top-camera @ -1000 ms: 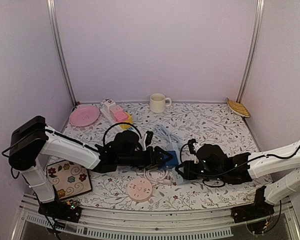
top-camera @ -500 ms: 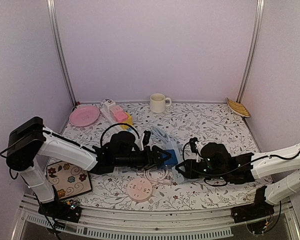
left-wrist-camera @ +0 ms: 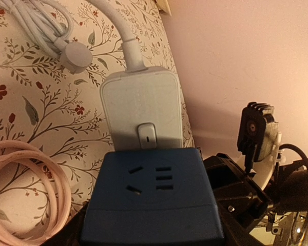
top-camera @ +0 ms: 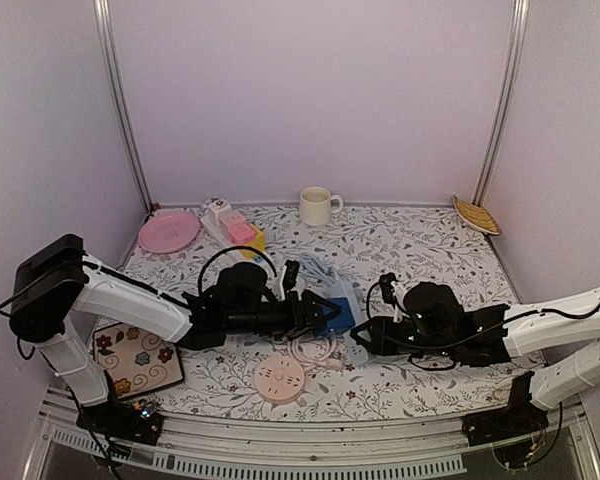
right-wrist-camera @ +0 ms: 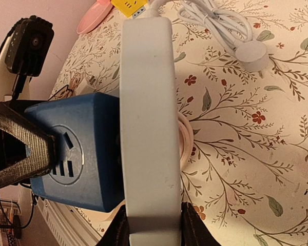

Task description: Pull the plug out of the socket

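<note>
A dark blue cube plug (top-camera: 337,314) with socket holes on its faces sits pressed against the side of a white power strip (top-camera: 354,338) at the table's middle. My left gripper (top-camera: 318,312) is shut on the blue cube (left-wrist-camera: 151,205) from the left. My right gripper (top-camera: 366,338) is shut on the near end of the white strip (right-wrist-camera: 146,102). In the right wrist view the cube (right-wrist-camera: 74,159) lies flat against the strip, with only a thin dark seam between them. The strip's switch end (left-wrist-camera: 141,113) and white cord show beyond the cube.
A pink coiled cable (top-camera: 310,350) lies under the strip, and a round pink disc (top-camera: 279,380) sits in front. A bundled white cord (top-camera: 325,270) lies behind. A patterned tile (top-camera: 135,358), pink plate (top-camera: 168,231), mug (top-camera: 318,205), yellow-pink items (top-camera: 238,230) and a woven dish (top-camera: 477,215) ring the table.
Both grippers and the plug-and-strip pair have shifted a little; the left arm drew back slightly to the left. The cube stays against the strip.
</note>
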Robot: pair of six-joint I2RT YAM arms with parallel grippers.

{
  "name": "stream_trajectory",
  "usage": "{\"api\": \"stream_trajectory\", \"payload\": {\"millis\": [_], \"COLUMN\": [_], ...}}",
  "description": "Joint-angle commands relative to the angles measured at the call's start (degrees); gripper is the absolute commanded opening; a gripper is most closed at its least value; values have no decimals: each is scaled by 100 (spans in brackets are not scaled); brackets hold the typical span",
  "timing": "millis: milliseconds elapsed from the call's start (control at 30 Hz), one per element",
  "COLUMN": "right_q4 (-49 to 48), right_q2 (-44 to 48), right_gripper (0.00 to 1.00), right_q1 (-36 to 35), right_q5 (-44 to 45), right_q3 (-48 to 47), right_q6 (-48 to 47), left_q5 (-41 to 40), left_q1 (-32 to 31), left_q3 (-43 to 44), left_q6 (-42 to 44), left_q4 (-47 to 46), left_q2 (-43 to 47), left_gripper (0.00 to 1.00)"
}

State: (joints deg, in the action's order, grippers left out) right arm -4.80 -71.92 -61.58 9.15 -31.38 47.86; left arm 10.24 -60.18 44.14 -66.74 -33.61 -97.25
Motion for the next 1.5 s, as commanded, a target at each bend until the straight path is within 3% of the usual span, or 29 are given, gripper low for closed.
{"api": "stream_trajectory", "payload": {"millis": [0,400,800,1100,1300,1467], "right_q4": [1116,1682,2310,2560,2607,2450], "right_q2": [117,62,-533,-712,-582,-315], "right_gripper": [3,3,3,3,3,4], "right_q1": [632,604,-96,-144,93,784], "right_q5": [1733,2061,2710,2991,3028,2678], "right_q3": [201,-195,-1007,-1212,-1149,-1072], "right_q6": [442,350,313,347,255,-124], "left_q5": [404,161,115,28,-35,2], "left_q1": [-20,-26,-40,-37,-33,-23], "left_q3": [-230,-124,103,80,38,87], "left_q6": [287,380,475,479,489,564], "left_q4": [29,390,755,860,915,983], "left_q2": [522,589,480,558,695,659], "left_gripper": [0,0,0,0,0,0]}}
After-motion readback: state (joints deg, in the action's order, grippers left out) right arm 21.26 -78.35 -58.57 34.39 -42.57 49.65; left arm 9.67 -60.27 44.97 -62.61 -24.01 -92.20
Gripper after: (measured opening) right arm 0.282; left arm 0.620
